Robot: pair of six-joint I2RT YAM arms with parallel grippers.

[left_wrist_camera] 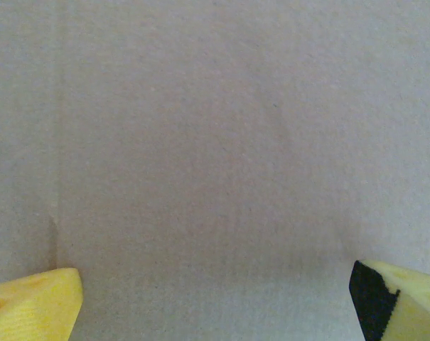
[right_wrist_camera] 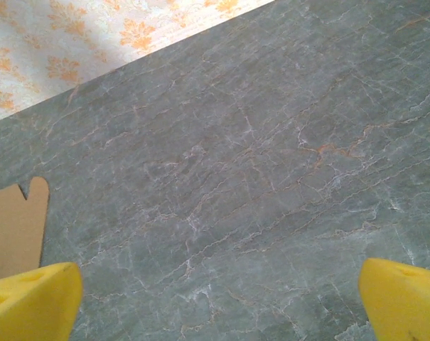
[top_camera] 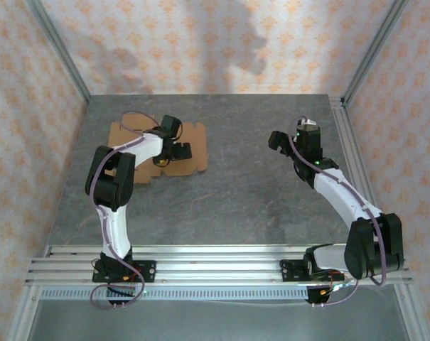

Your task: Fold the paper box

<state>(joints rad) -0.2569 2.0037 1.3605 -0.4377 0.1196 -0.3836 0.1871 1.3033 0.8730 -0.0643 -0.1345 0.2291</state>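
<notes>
Yellow left jaws wide open, empty, close over paper box (left_wrist_camera: pixel 215 142), a flat sheet far-left on surface (top_camera: pixel 236 206). Right jaws wide open, empty, well apart. Cardboard likely light, stiff, creases easily; take an edge flap, not the middle.

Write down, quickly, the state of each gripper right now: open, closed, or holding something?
Left gripper: open, jaws wide over the flat paper box, gripping nothing.
Right gripper: open above the table, holding nothing.

Robot lab cell: aluminium rail frame (top_camera: pixel 222 259), wallpaper-print enclosure walls (top_camera: pixel 200 42), stone-look tabletop (top_camera: pixel 243 206).
</notes>
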